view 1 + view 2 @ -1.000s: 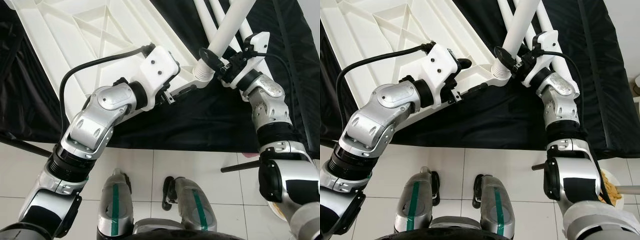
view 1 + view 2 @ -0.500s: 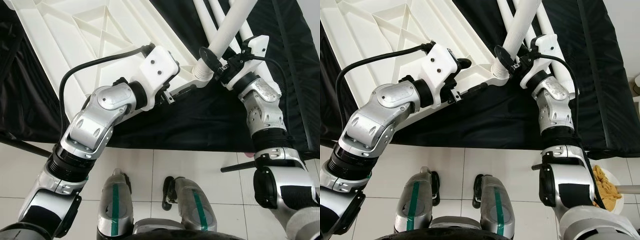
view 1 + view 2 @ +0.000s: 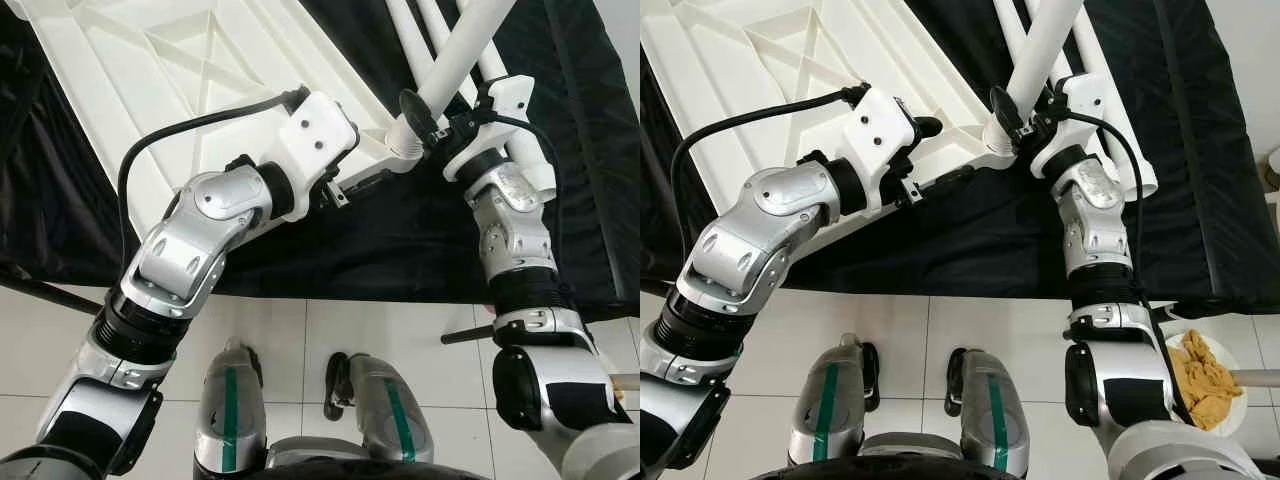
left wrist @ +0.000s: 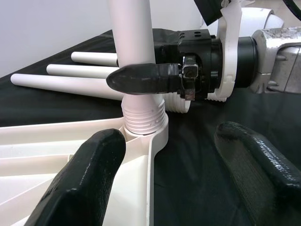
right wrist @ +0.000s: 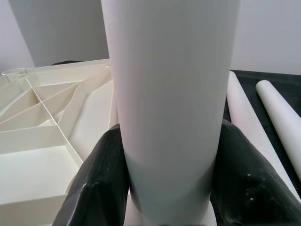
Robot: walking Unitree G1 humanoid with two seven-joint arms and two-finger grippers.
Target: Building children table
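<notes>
One smooth white leg (image 5: 174, 108), ribbed base in ribbed tabletop (image 3: 150, 90) corner.

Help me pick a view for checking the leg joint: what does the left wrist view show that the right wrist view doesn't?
Left wrist view alone: the leg's threaded end seated in the tabletop's corner socket, and the left pincer open, straddling that corner. Both: the tabletop's ribbed underside, the upright white leg, the right pincer shut on it, and spare legs on the black cloth.
</notes>
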